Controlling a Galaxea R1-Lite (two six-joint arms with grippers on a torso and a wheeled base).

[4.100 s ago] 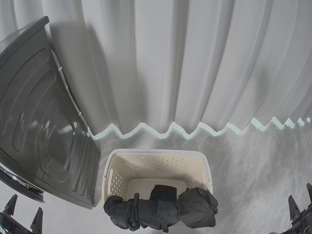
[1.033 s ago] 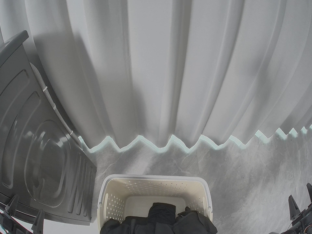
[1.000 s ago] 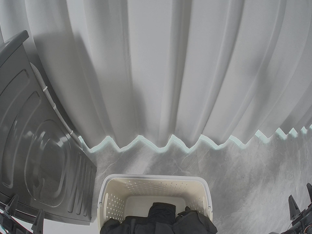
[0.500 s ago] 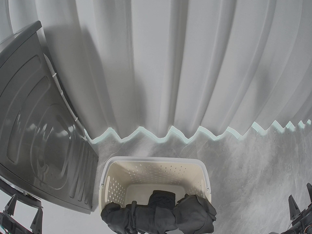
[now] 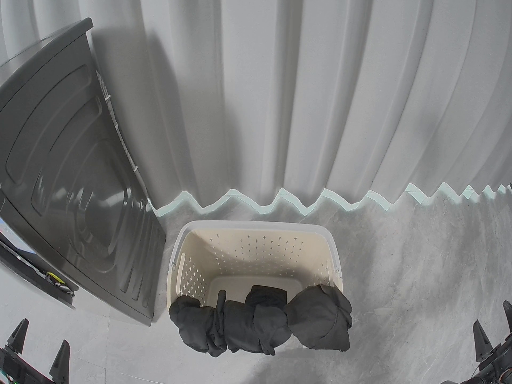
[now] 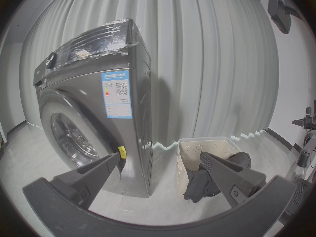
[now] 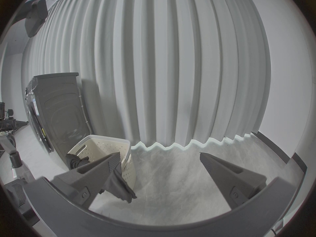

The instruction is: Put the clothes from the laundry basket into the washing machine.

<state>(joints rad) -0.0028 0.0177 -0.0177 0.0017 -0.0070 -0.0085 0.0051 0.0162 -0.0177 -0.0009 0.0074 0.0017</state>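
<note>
Head view's left edge cuts the washing machine point(image 5: 69, 188); clothes point(image 5: 256, 326) hide the laundry basket's point(image 5: 256, 252) near rim.

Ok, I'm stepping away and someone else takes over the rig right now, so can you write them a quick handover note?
Left gripper: open, empty, held low on the washing machine side.
Right gripper: open, empty, held low over the floor to the basket's right.
Laundry basket: on the floor beside the machine, in front of the curtain. Dark clothes hang over its near rim.
Done: nothing gripped, nothing loaded.
Left: the door looks closed from the left wrist view, so probably open it, then move the clothes into the drum.
</note>
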